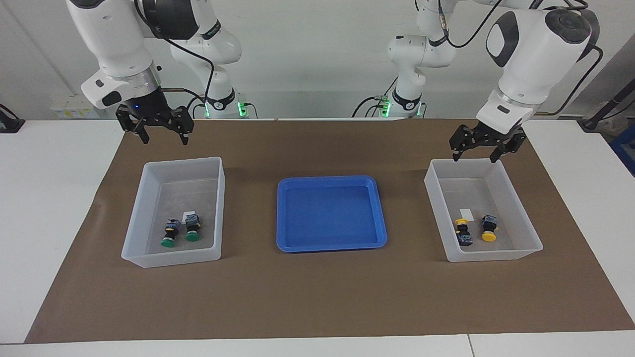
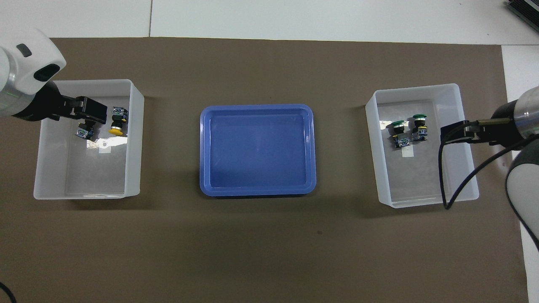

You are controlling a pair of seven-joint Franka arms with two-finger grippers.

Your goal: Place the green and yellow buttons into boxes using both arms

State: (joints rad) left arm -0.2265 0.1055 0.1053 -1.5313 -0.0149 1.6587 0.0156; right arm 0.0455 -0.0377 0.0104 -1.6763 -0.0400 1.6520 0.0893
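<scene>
Two green buttons [image 1: 168, 234] [image 1: 192, 228] lie side by side in the translucent box [image 1: 171, 259] toward the right arm's end; they also show in the overhead view [image 2: 398, 132] [image 2: 420, 126]. Two yellow buttons [image 1: 464, 232] [image 1: 488, 229] lie in the other box [image 1: 491, 255] toward the left arm's end. In the overhead view one yellow button [image 2: 116, 123] shows whole and the other [image 2: 85, 129] is partly covered. My right gripper [image 1: 162, 135] [image 2: 452, 134] hangs open and empty above the green buttons' box [image 2: 425, 202]. My left gripper [image 1: 476, 154] [image 2: 90, 112] hangs open and empty above the yellow buttons' box [image 2: 84, 195].
A shallow blue tray [image 1: 331, 245] [image 2: 257, 191] sits between the two boxes with nothing in it. All stand on a brown mat [image 1: 317, 297] over the white table. A small white label lies in each box.
</scene>
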